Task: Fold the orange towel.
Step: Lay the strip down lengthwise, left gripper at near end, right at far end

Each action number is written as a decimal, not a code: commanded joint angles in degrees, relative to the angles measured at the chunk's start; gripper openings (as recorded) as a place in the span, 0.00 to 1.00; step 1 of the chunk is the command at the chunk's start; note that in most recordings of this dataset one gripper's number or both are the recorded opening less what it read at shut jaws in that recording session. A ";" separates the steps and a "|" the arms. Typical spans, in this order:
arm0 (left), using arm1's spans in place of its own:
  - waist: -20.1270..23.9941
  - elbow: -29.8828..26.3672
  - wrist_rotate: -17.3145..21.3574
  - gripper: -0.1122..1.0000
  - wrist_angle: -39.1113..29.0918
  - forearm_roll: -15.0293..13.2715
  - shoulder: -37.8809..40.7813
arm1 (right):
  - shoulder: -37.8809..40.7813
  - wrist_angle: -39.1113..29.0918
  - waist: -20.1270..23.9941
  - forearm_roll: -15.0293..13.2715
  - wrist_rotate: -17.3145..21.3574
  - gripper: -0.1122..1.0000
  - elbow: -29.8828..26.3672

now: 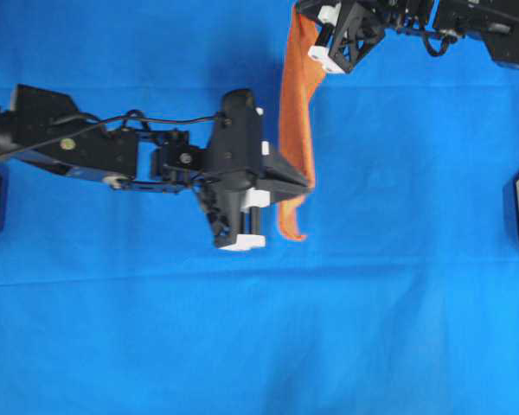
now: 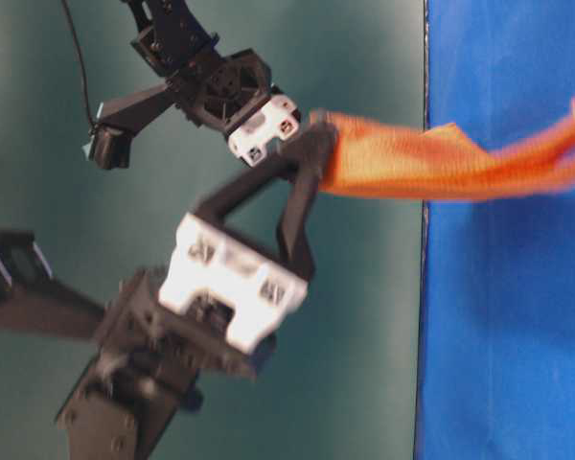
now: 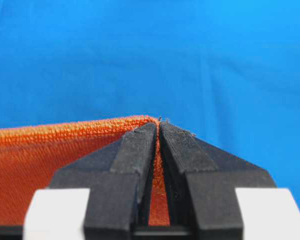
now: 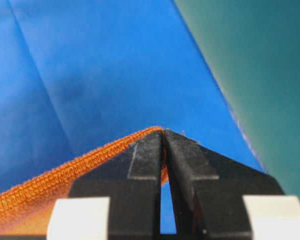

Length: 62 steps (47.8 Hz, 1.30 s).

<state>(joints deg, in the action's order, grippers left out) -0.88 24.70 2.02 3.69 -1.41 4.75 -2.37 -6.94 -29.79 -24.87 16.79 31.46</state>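
The orange towel [image 1: 296,130] hangs lifted above the blue cloth [image 1: 415,285], stretched between both arms. At left, the left gripper [image 1: 304,181] is clenched on one corner; the left wrist view shows hem pinched between its closed pads [image 3: 135,150]. At right, the right gripper [image 1: 316,30] is likewise clamped on another corner. Judged from this, the pick-up is done, while the fold itself and laying down remain. The towel's long axis runs top to bottom in the overhead view, a loose tail drooping at its lower end.

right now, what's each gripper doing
left gripper: shut on the towel
right gripper: shut on the towel
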 commanded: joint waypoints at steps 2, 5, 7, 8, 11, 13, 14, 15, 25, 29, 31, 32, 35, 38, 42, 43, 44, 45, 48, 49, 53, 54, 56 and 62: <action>-2.29 -6.59 1.14 0.13 1.49 0.09 2.55 | -3.69 -0.18 -1.05 -0.18 0.09 0.13 1.76; -2.72 -10.02 1.93 0.13 1.58 0.09 5.10 | -5.19 -0.18 -1.14 -0.18 0.09 0.13 3.60; -3.08 -12.30 2.46 0.13 1.49 0.09 6.77 | -6.59 -0.18 -1.23 -0.18 0.09 0.13 5.10; -3.16 -13.45 2.55 0.13 1.49 0.09 7.56 | -7.12 -0.18 -1.23 -0.18 0.09 0.13 5.71; -3.78 -17.14 2.72 0.13 1.49 0.09 10.20 | -8.70 -0.18 -1.23 -0.18 0.09 0.13 7.47; -4.04 -18.98 2.81 0.13 1.49 0.09 11.51 | -9.58 -0.26 -1.23 -0.18 0.09 0.13 8.53; -4.13 -19.60 2.72 0.13 1.49 0.09 12.13 | -9.84 -0.26 -1.23 -0.18 0.09 0.13 8.96; -4.22 -20.21 2.72 0.13 1.49 0.09 12.66 | -10.11 -0.26 -1.23 -0.18 0.09 0.13 9.23; -4.31 -18.63 1.76 0.13 1.23 0.00 13.80 | -9.58 0.62 -1.14 -0.26 -0.09 0.13 9.40; -4.57 -14.94 1.05 0.13 2.11 -0.09 12.39 | -7.91 2.55 -0.79 -0.53 -0.70 0.13 8.53; -4.57 -12.92 0.44 0.13 2.81 -0.18 11.78 | -6.94 3.78 -0.53 -0.62 -1.05 0.13 8.00; -4.57 -11.87 0.00 0.13 3.25 -0.18 11.34 | -6.33 4.39 -0.35 -0.53 -1.14 0.13 7.65; -4.66 -8.53 -1.67 0.13 4.75 -0.26 10.20 | -4.39 6.24 0.09 -0.62 -1.41 0.13 6.50; -4.75 -4.83 -3.87 0.13 6.50 -0.26 9.14 | -2.46 7.91 0.70 -0.62 -1.58 0.13 5.19; -4.92 0.09 -6.94 0.13 9.40 -0.26 7.73 | 0.44 9.49 1.49 -0.88 -1.93 0.13 3.08; -5.01 1.23 -7.65 0.13 10.11 -0.26 7.38 | 0.97 9.67 1.67 -1.05 -2.02 0.13 2.64; -5.10 2.90 -8.61 0.13 11.07 -0.26 6.86 | 1.49 9.93 1.85 -1.14 -2.02 0.13 2.11; -5.19 3.96 -9.23 0.13 11.60 -0.26 6.42 | 2.11 10.02 1.93 -1.32 -2.11 0.13 1.67; -5.36 6.94 -10.55 0.13 12.83 -0.26 5.36 | 3.60 10.37 2.37 -1.76 -2.11 0.13 0.44; -5.36 7.82 -10.90 0.13 13.18 -0.26 4.92 | 3.96 10.46 2.46 -1.85 -2.11 0.13 0.00; -5.63 10.81 -11.69 0.13 14.15 -0.26 3.78 | 5.27 10.46 2.90 -2.29 -2.11 0.13 -1.41; -5.63 11.34 -11.78 0.13 14.33 -0.26 3.43 | 5.54 10.46 2.99 -2.37 -2.11 0.13 -1.67; -5.71 12.22 -11.95 0.13 14.41 -0.26 3.08 | 5.98 10.46 3.08 -2.37 -2.11 0.13 -2.11; -5.71 13.27 -12.04 0.13 14.41 -0.26 2.99 | 6.50 10.37 3.08 -2.37 -2.11 0.13 -2.37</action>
<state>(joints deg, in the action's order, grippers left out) -5.19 38.14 -9.93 17.49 -1.76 9.49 4.92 2.99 -26.28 -27.07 14.77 30.59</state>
